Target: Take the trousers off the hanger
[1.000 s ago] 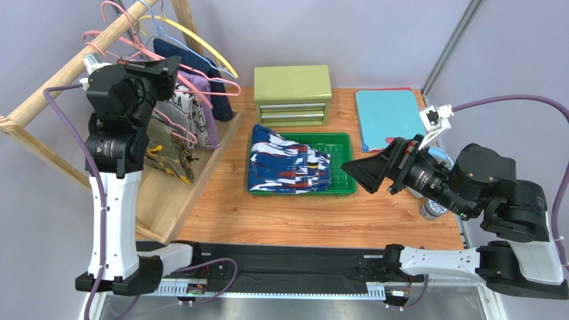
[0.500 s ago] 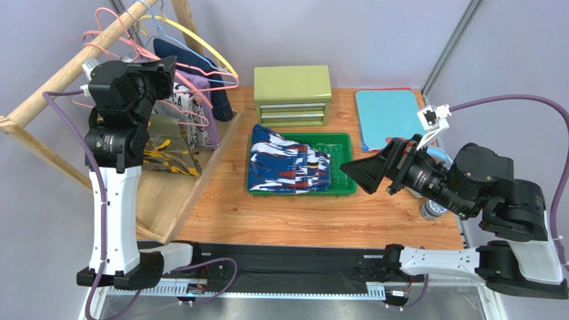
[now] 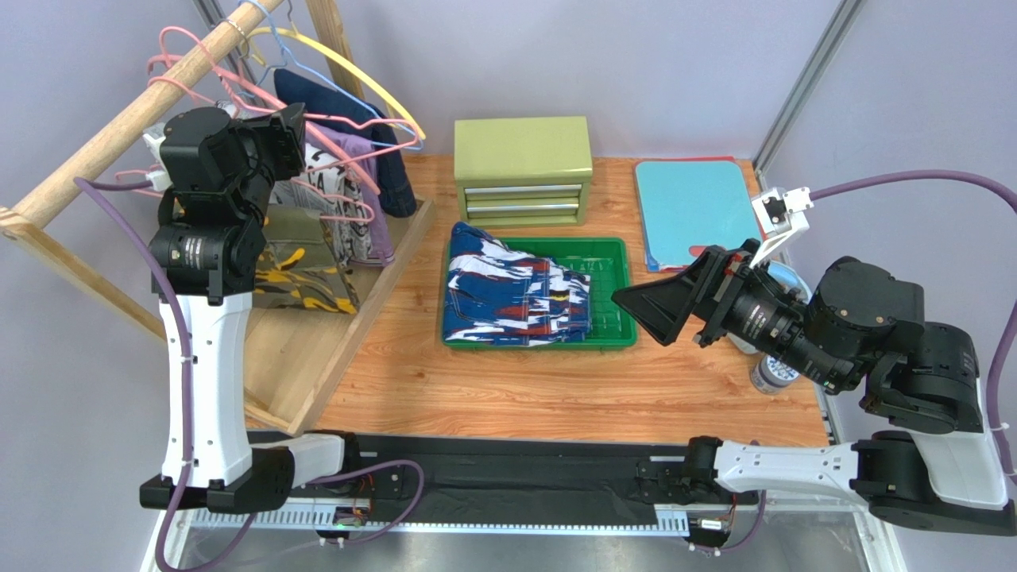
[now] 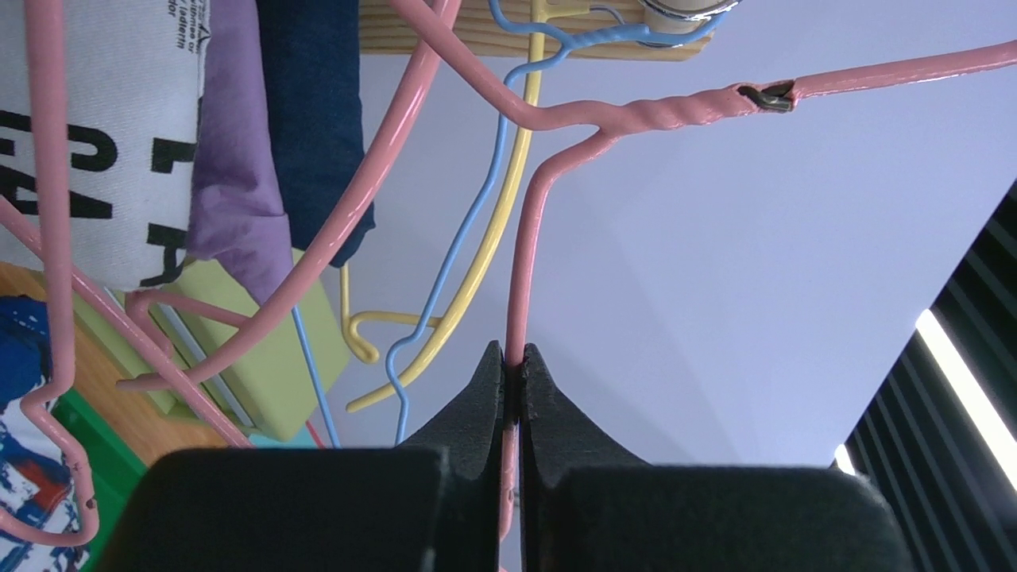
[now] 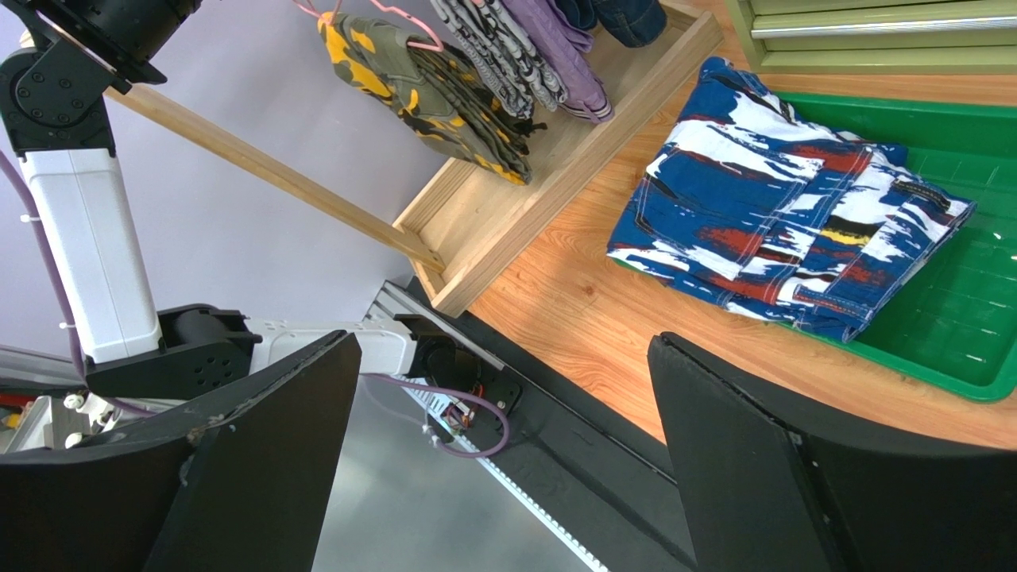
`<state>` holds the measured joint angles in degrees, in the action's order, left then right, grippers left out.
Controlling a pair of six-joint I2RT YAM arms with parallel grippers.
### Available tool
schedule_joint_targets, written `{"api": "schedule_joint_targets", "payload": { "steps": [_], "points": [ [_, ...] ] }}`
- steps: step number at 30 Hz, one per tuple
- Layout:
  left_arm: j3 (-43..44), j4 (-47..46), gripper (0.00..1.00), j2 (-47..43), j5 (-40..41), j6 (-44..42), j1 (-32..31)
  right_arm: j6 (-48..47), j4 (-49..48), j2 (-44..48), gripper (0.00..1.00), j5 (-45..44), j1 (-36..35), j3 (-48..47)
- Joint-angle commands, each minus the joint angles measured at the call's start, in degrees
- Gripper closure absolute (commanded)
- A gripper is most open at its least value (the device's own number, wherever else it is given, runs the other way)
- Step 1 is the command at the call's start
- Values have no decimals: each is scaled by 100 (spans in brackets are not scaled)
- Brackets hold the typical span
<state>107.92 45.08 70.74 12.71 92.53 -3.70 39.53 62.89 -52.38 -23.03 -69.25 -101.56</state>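
The blue splotch-print trousers [image 3: 516, 298] lie folded in the green tray [image 3: 615, 256], free of any hanger; they also show in the right wrist view [image 5: 788, 227]. My left gripper [image 3: 293, 125] is up at the clothes rack, shut on a thin pink wire hanger [image 4: 645, 113], with the wire pinched between its fingertips [image 4: 511, 358]. The hanger's pink wire [image 3: 394, 150] sticks out to the right among other hangers. My right gripper [image 3: 639, 308] is open and empty, hovering right of the tray [image 5: 967, 346], its jaws wide apart [image 5: 501, 346].
A wooden rack [image 3: 108, 137] at the left holds a camouflage garment [image 3: 299, 268], a newspaper-print garment [image 3: 328, 197], purple and navy clothes, and a yellow hanger [image 3: 370, 78]. An olive drawer box [image 3: 523, 167] stands behind the tray. A light blue board [image 3: 696, 209] lies at the back right.
My left gripper has barely moved along the rack with the pink hanger in it, and the camouflage garment has shifted. The right arm has barely moved.
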Motion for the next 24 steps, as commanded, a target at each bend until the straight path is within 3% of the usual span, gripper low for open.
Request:
{"api": "schedule_joint_targets", "payload": {
  "steps": [1, 10, 15, 18, 22, 24],
  "points": [
    [-314, 247, 100, -236, -137, 388, 37, -147, -190, -79, 2, -106, -18, -48],
    [-307, 291, 100, -148, -225, 406, 159, -182, -234, -202, 2, -9, -18, -110],
    [-798, 151, 100, -490, -558, 310, 168, -121, -269, -159, 2, -44, -18, -5],
    [-1158, -165, 89, -701, -927, 134, 177, -94, -286, -141, 2, -44, -18, 48],
    [-1475, -324, 65, -930, -1236, -121, 177, -51, -365, -150, 2, 0, -18, 162],
    [-1554, -386, 57, -1070, -1394, -183, 177, -7, -409, -141, 2, 44, -18, 267]
  ]
}}
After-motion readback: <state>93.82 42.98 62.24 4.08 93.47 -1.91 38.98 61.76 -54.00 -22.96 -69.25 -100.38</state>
